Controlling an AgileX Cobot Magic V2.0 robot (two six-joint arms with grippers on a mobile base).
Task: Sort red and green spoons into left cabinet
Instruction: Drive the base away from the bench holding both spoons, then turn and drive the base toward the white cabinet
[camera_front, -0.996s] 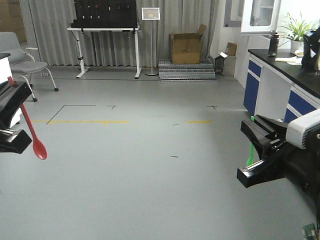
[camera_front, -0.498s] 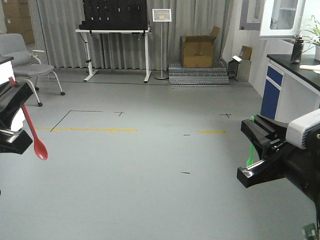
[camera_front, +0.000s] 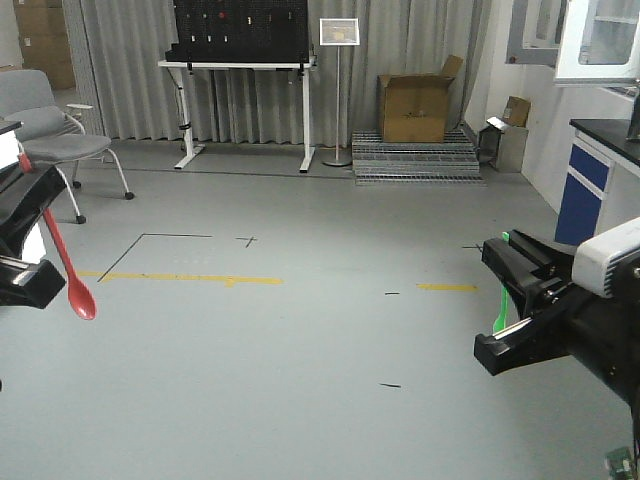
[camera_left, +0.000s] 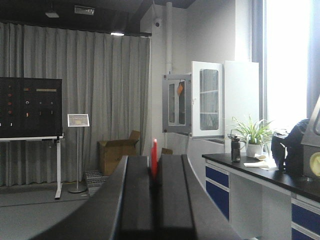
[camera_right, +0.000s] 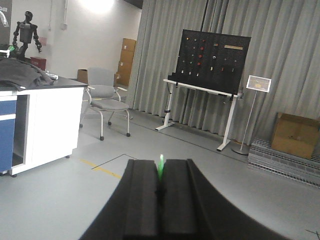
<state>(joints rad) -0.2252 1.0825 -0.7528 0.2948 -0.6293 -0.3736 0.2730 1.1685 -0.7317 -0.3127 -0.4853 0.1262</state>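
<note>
Hanging over grey floor (camera_front: 300, 340), left fingers (camera_front: 28, 205) clench red spoon (camera_front: 62, 255), right fingers (camera_front: 525, 262) clench green spoon (camera_front: 500, 310).

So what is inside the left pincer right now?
The left pincer is shut on a thin bright red plastic spoon, whose oval bowl hangs below it. The wrist view shows only a red tip; the stretch between the pads is covered.

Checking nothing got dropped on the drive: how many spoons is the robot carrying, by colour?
red spoon: 1, clamped in the left gripper
green spoon: 1, clamped in the right gripper
Total: 2
</note>
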